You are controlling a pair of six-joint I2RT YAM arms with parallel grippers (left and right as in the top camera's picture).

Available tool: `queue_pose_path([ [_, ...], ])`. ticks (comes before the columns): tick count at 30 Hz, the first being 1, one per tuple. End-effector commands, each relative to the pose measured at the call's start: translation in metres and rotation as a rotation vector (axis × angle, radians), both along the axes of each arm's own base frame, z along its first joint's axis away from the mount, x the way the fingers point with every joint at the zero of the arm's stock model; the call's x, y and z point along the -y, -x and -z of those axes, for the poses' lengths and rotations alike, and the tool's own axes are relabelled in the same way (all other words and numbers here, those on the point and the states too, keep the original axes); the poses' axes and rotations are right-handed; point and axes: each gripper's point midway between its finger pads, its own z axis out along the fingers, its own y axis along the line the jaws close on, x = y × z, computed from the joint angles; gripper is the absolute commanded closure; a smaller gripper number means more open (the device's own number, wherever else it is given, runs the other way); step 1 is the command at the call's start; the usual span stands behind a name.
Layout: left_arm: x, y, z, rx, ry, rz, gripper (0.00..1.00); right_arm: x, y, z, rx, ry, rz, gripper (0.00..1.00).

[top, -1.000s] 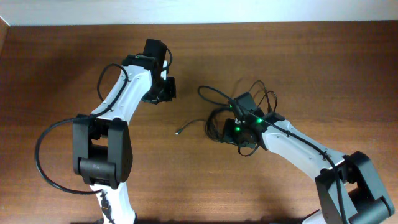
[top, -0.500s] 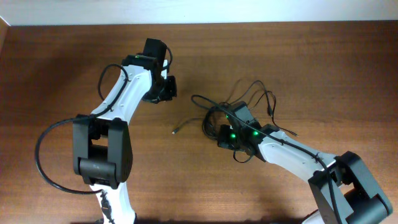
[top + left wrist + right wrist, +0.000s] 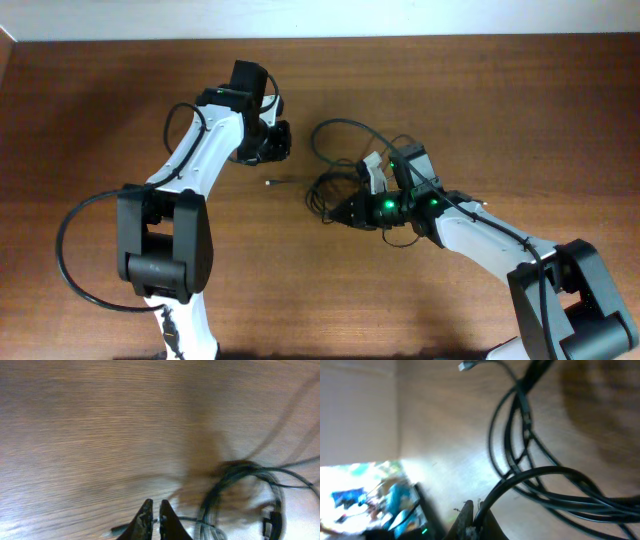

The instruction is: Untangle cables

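Moved since earlier frame: right gripper (image 3: pixel 347 212) swung to point left, cables (image 3: pixel 322 192) dragged with it, loose plug (image 3: pixel 270 183) now nearer left gripper (image 3: pixel 277 141). Right jaws pressed together, pinching one cord of bundle. Left jaws almost together, nothing seen between. Cables lie mid-table (image 3: pixel 480 90), between arms. Progress judged early: loops knotted, no cord separated yet.

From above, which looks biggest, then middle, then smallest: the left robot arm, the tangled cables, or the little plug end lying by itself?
1. The left arm looks by far the biggest.
2. The cables make a much smaller bunch.
3. The plug end is tiny.
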Motion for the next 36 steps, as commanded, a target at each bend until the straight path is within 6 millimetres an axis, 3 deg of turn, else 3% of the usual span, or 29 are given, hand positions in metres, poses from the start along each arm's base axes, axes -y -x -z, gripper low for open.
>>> queue_pose_path([
  [1, 0.03, 0.008, -0.005, 0.02, 0.155, 0.186, 0.89, -0.008, 0.016, -0.028, -0.016, -0.15, -0.118, 0.96],
  [5, 0.035, 0.009, -0.006, 0.021, 0.184, 0.205, 0.82, 0.005, 0.014, -0.044, -0.052, -0.244, -0.129, 0.96],
  [10, 0.051, 0.017, 0.011, -0.026, 0.25, 0.243, 0.78, 0.019, 0.006, -0.047, -0.074, -0.27, -0.097, 0.96],
  [12, 0.07, 0.022, 0.016, -0.054, 0.359, 0.276, 0.76, 0.025, -0.003, -0.048, -0.148, -0.272, -0.026, 0.96],
  [16, 0.085, 0.026, 0.025, -0.088, 0.445, 0.294, 0.73, 0.039, -0.029, -0.044, -0.199, -0.246, 0.13, 0.96],
  [20, 0.088, 0.028, 0.028, -0.101, 0.458, 0.295, 0.71, 0.039, -0.04, -0.051, -0.208, -0.268, 0.175, 0.96],
  [22, 0.091, 0.029, 0.028, -0.102, 0.458, 0.303, 0.71, 0.037, -0.052, -0.066, -0.245, -0.324, 0.227, 0.96],
  [25, 0.097, 0.033, 0.028, -0.104, 0.457, 0.32, 0.71, 0.035, -0.07, -0.093, -0.139, -0.4, 0.242, 0.96],
  [29, 0.102, 0.034, 0.028, -0.097, 0.453, 0.333, 0.72, 0.037, -0.084, -0.105, -0.118, -0.434, 0.301, 0.96],
  [35, 0.095, 0.032, 0.043, -0.112, 0.327, 0.285, 0.77, 0.04, -0.086, -0.212, 0.228, -0.718, 0.232, 0.96],
  [36, 0.096, 0.032, 0.043, -0.11, 0.327, 0.289, 0.78, 0.04, -0.086, -0.215, 0.241, -0.726, 0.228, 0.96],
])
